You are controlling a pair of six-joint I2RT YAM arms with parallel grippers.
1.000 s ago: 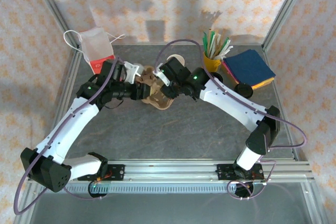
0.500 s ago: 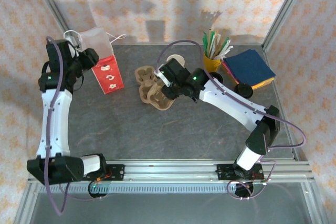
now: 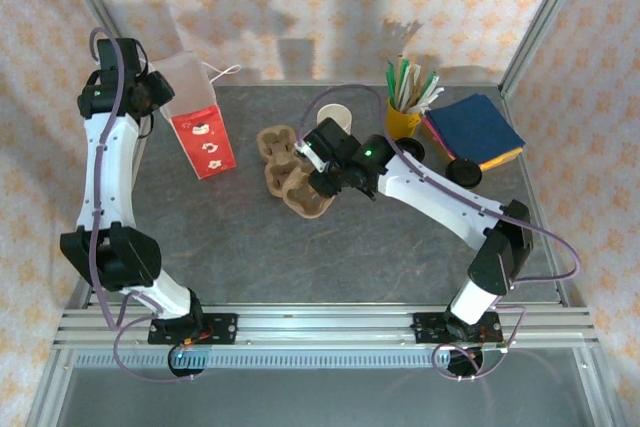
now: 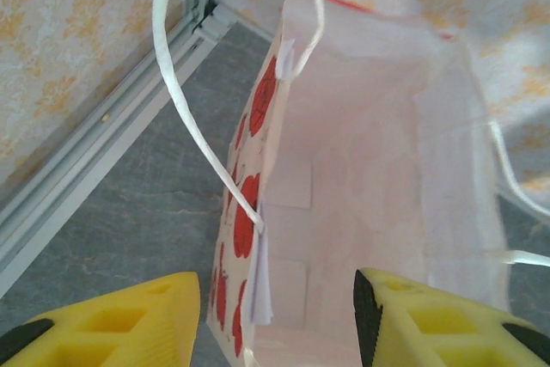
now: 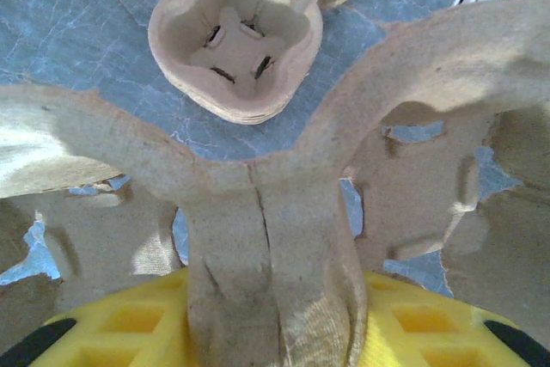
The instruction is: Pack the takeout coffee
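Top external view showed us the takeout coffee cup (image 3: 336, 115) standing upright near the far edge of the tabletop (image 3: 300, 257), roughly midway along that edge. It stood apart from both hands, and a purple cable (image 3: 312, 105) arced across it. We saw mainly its pale rim from above and could not make out its lower part. The right hand (image 5: 273, 302) reached toward the middle of the tabletop and was clamped on the central rib of a brown pulp cup carrier (image 5: 404, 100). The right wrist view showed that rib pinched between the yellow fingers (image 5: 112, 333). A second pulp carrier (image 5: 236, 49) lay flat on the tabletop just beyond the held one. The left arm was raised over the far left corner, where a red-and-white paper bag (image 3: 203, 142) stood upright. In the left wrist view, the left hand (image 4: 277, 298) hovered above the bag's open mouth. Its fingers (image 4: 129, 315) were spread apart and gripped nothing, and the bag's white string handles (image 4: 185, 118) stood loose in front of it. Toward the far right corner we saw a yellow mug (image 3: 404, 119) full of sticks. A stack of coloured napkins (image 3: 473, 130) lay just beside it, and a low black lid (image 3: 463, 170) sat near the napkins.
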